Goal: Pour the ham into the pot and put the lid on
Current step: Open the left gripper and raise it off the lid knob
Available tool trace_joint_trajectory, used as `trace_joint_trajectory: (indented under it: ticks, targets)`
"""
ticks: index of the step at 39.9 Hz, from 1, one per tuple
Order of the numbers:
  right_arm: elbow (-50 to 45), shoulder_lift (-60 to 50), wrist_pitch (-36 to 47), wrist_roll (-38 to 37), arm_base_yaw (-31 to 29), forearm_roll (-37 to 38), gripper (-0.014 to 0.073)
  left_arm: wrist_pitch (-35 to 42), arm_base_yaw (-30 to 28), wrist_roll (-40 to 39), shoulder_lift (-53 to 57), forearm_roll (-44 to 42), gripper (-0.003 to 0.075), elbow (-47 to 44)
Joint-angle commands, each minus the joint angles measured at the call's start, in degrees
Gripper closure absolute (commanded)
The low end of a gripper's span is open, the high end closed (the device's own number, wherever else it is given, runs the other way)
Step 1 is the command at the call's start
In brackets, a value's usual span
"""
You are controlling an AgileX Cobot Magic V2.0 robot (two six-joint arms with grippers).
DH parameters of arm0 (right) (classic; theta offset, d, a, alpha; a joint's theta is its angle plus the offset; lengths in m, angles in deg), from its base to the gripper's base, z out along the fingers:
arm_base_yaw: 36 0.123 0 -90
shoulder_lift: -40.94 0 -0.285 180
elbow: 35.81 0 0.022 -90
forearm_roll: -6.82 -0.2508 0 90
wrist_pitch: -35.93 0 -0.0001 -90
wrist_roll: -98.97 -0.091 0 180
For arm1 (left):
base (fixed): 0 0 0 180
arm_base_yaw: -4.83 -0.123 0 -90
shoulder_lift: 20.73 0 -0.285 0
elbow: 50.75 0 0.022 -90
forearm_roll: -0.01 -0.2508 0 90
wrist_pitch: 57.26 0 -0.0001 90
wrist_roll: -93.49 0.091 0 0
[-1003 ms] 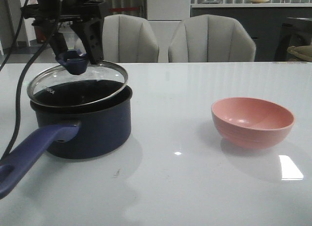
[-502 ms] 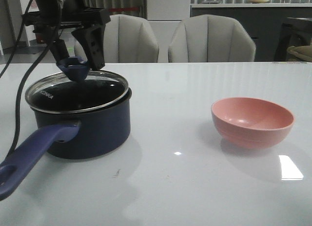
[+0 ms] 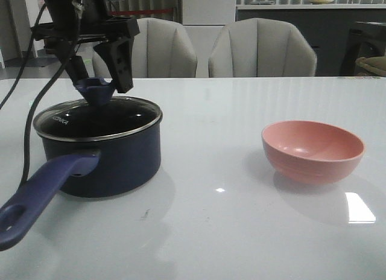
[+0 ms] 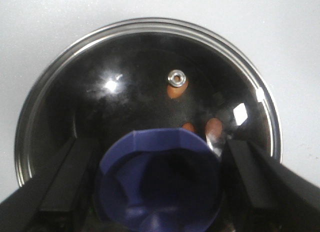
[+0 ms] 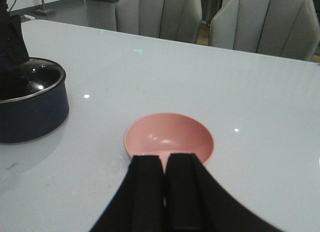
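Note:
The dark navy pot (image 3: 114, 159) stands at the table's left, its long blue-purple handle (image 3: 42, 192) pointing toward the front. The glass lid (image 3: 90, 118) lies level on the pot's rim. My left gripper (image 3: 99, 84) is shut on the lid's blue knob (image 3: 96, 90), one finger on each side. In the left wrist view the knob (image 4: 160, 182) sits between my fingers (image 4: 70, 182), and orange-pink ham slices (image 4: 176, 91) show through the glass (image 4: 125, 77). My right gripper (image 5: 165, 164) is shut and empty, just in front of the pink bowl (image 5: 170, 137).
The empty pink bowl (image 3: 312, 150) stands at the right of the white table (image 3: 211, 232). Two grey chairs (image 3: 262, 47) stand behind the far edge. The pot also shows at the edge of the right wrist view (image 5: 30, 112).
The lid has come down from a tilt above the pot to lie flat on its rim, my left gripper still at the knob. The bowl has not moved.

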Motion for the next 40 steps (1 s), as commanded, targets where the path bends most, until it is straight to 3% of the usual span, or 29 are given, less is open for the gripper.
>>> trace_joint_trajectory:
  ticks: [1,6,24,32,40]
  targets:
    - [1.51,0.28,4.07,0.68,-0.06,-0.12,0.0448,-1.48,0.30,-0.08,2.31,0.98,0.0148,1.72]
    - [1.51,0.28,4.07,0.68,-0.06,-0.12,0.0448,-1.94,0.30,-0.08,2.42,0.98,0.0092,2.31]
    - [1.51,0.28,4.07,0.68,-0.06,-0.12,0.0448,-2.48,0.06,-0.08,6.61,0.88,0.0094,7.88]
    - [1.51,0.28,4.07,0.68,-0.06,-0.12,0.0448,-0.74,0.06,0.40,15.17,0.88,0.0095,2.49]
    - [1.51,0.28,4.07,0.68,-0.06,-0.12,0.0448,5.73,0.06,1.89,28.35,0.88,0.0095,-10.68]
